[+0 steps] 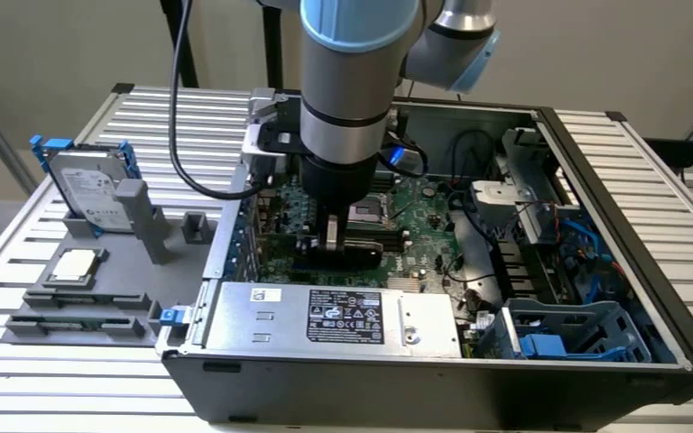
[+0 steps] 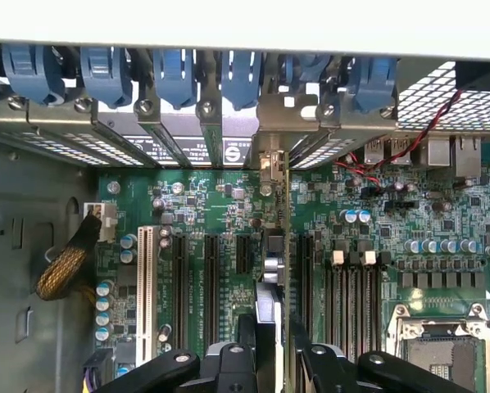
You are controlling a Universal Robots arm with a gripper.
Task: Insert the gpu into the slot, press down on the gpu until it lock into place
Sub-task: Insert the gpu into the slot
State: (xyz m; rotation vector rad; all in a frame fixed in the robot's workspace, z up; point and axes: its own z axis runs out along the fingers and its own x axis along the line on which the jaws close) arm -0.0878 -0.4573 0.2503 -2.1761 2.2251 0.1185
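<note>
The gpu (image 2: 269, 274) is seen edge-on as a thin card standing upright over the green motherboard (image 2: 229, 213). Its silver bracket (image 2: 269, 164) sits against the rear wall of the case. My gripper (image 2: 269, 344) is shut on the card's upper edge, one black finger (image 2: 243, 332) on each side. In the exterior view the gripper (image 1: 332, 236) reaches straight down into the open computer case, with the black gpu (image 1: 340, 255) low over the board. The slot is hidden beneath the card.
Black expansion slots (image 2: 210, 274) and a white one (image 2: 145, 278) lie beside the card, with memory slots (image 2: 351, 286) and the CPU socket (image 2: 442, 352) on the other side. A power supply (image 1: 322, 316) borders the board. A grey hard drive (image 1: 91, 194) stands outside the case.
</note>
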